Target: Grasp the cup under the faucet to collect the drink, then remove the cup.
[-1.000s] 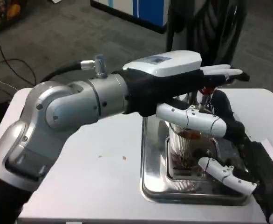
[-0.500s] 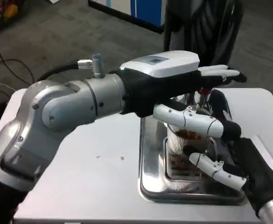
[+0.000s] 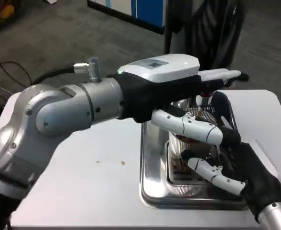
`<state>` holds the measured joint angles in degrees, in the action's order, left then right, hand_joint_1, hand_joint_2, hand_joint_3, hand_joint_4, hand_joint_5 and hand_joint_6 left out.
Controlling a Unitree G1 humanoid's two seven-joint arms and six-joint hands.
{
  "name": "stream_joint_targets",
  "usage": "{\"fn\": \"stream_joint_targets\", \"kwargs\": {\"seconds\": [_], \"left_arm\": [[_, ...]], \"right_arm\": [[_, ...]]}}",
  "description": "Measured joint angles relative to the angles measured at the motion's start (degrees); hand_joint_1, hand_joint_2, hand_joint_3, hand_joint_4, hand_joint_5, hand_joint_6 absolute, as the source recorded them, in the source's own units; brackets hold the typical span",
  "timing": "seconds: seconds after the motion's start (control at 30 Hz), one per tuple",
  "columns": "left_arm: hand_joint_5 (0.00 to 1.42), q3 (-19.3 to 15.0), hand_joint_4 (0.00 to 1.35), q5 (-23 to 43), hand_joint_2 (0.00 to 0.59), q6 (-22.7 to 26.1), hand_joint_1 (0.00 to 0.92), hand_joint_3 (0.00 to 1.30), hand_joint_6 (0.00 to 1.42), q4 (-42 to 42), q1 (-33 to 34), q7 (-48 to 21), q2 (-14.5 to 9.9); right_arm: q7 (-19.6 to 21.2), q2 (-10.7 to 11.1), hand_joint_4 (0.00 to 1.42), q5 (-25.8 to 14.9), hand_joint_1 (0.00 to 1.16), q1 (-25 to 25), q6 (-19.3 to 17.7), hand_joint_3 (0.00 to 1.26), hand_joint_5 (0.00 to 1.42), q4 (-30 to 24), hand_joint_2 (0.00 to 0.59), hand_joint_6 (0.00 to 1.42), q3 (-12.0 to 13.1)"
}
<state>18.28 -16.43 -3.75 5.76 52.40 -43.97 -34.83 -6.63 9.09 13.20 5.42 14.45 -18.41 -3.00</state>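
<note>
On the white table, in a shiny metal drip tray at the right, stands a clear ribbed cup on the tray's slotted grate, with brownish liquid visible near its top. The faucet is mostly hidden; a small red and metal part of it shows just above the cup's rim. The left hand reaches across from the left over the cup, its white back facing up, long fingers stretched toward the faucet and one white-and-black finger lying across the cup's upper front; whether it is pressing anything cannot be told. The right hand comes in from the lower right and reaches around the cup, one finger across its lower front and the black palm against its right side, not yet grasping it.
</note>
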Motion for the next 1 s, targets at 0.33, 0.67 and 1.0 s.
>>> {"fn": "stream_joint_targets", "kwargs": {"seconds": [0.33,0.67,1.0], "left_arm": [[0.06,-0.3,0.00,0.0,0.080,-0.7,0.045,0.01,0.14,-0.5,-0.3,0.0,-0.6],[0.06,-2.2,0.00,2.2,0.084,-1.8,0.087,0.01,0.15,-2.5,-1.2,0.0,-0.9],[0.06,-4.5,0.00,3.5,0.085,-4.4,0.108,0.01,0.16,-4.1,-3.2,2.8,-0.7]], "right_arm": [[0.2,-0.6,0.00,0.0,0.61,1.2,0.1,0.00,0.07,1.0,0.210,0.00,-0.3],[1.1,-1.5,0.00,-0.1,0.61,2.6,0.2,0.00,0.07,2.4,0.217,0.00,-0.1],[1.1,-1.5,0.00,-0.7,0.60,2.8,0.2,0.00,0.08,2.6,0.223,0.00,0.8]]}}
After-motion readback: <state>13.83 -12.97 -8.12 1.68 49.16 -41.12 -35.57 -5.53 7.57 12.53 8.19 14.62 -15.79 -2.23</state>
